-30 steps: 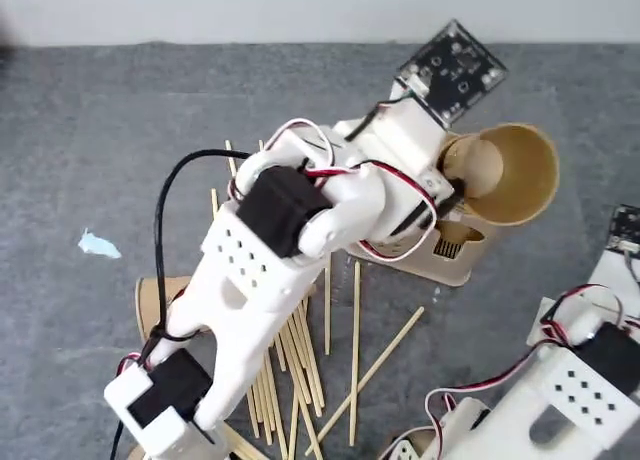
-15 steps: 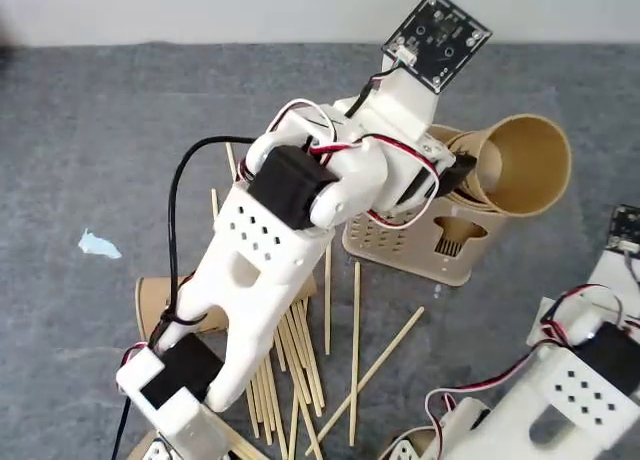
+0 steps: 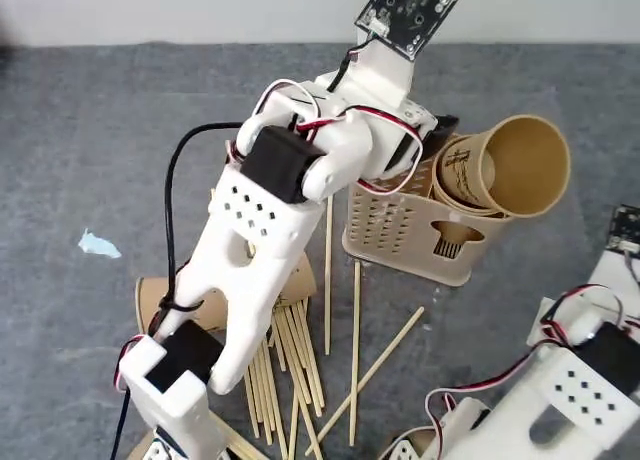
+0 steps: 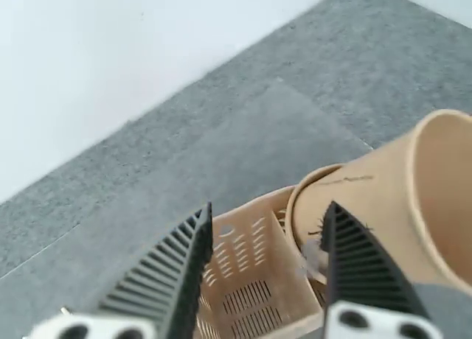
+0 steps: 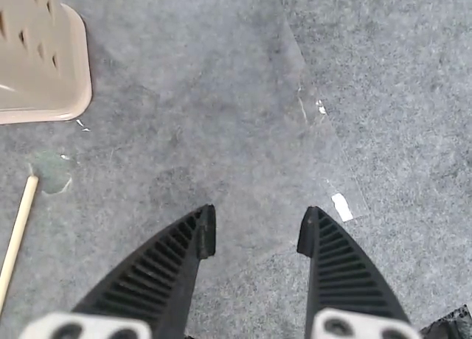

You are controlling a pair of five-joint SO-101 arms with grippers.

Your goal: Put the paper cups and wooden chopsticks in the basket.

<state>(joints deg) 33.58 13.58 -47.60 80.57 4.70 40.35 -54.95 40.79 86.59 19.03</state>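
A tan paper cup [image 3: 520, 165] lies tilted in the beige basket [image 3: 400, 230], mouth facing outward, and seems to be nested in a second cup's rim [image 3: 442, 185]. My left gripper [image 3: 432, 140] hangs open just above and behind them, touching nothing. In the left wrist view the cup [image 4: 405, 199] and the basket [image 4: 247, 280] lie beyond that open gripper [image 4: 269, 210]. Another paper cup [image 3: 160, 300] lies on its side under the left arm, beside several scattered wooden chopsticks [image 3: 300, 365]. My right gripper [image 5: 258, 214] is open over bare grey mat, near a basket corner [image 5: 44, 66] and a chopstick end [image 5: 18, 225].
The right arm [image 3: 570, 380] sits at the near right corner of the grey mat. A small blue scrap [image 3: 98, 245] lies at the left. White bits [image 5: 341, 205] dot the mat by the right gripper. A white wall borders the far side.
The left gripper has let go of the cup and drawn back level. The cup stays leaning in the basket. The right arm has not moved.
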